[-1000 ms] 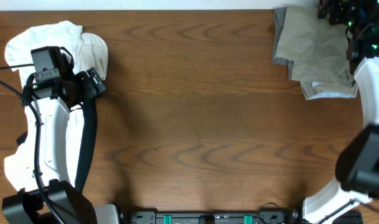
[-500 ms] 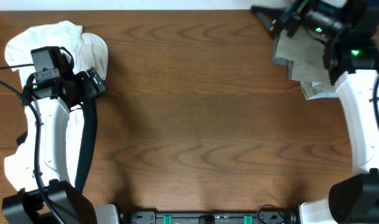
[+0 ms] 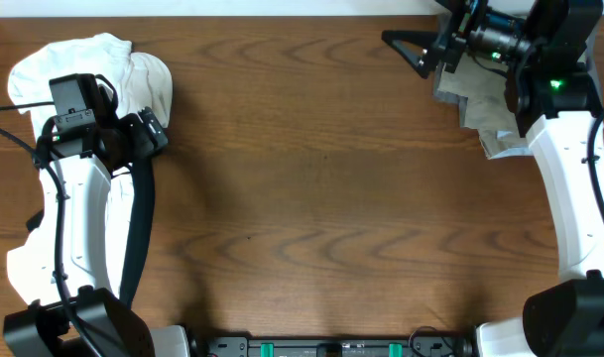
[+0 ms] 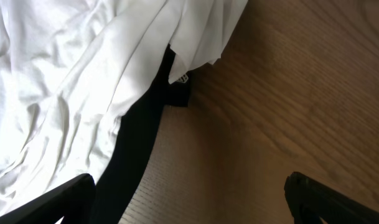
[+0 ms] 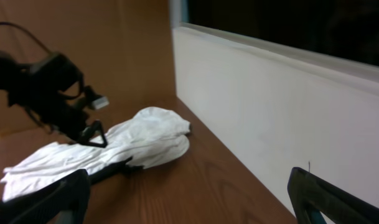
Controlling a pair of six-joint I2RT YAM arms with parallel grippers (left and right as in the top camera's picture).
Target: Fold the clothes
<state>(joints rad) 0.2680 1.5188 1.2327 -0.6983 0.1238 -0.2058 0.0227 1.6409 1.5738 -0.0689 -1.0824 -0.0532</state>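
The khaki shorts [image 3: 476, 95] lie bunched at the table's far right corner, partly hidden under my right arm. A pale strip of lining shows at their near edge. My right gripper [image 3: 406, 52] is open and empty, raised just past the shorts' left edge and pointing left. In the right wrist view its fingers [image 5: 189, 199] frame bare table; the shorts are out of that view. My left gripper [image 3: 155, 134] is open and empty at the far left, beside the white T-shirt [image 3: 93, 59]. Its wrist view shows the open fingers [image 4: 189, 202] over the shirt and bare wood.
The white T-shirt lies crumpled at the far left corner and shows in the left wrist view [image 4: 71, 81] and in the right wrist view [image 5: 121, 146]. A white wall [image 5: 270, 99] runs along the table's far edge. Brown wood tabletop [image 3: 311, 198] spans the middle.
My right arm has swung left from over the far right corner, so its gripper now points left past the shorts' left edge. The left arm and the shirt have not moved.
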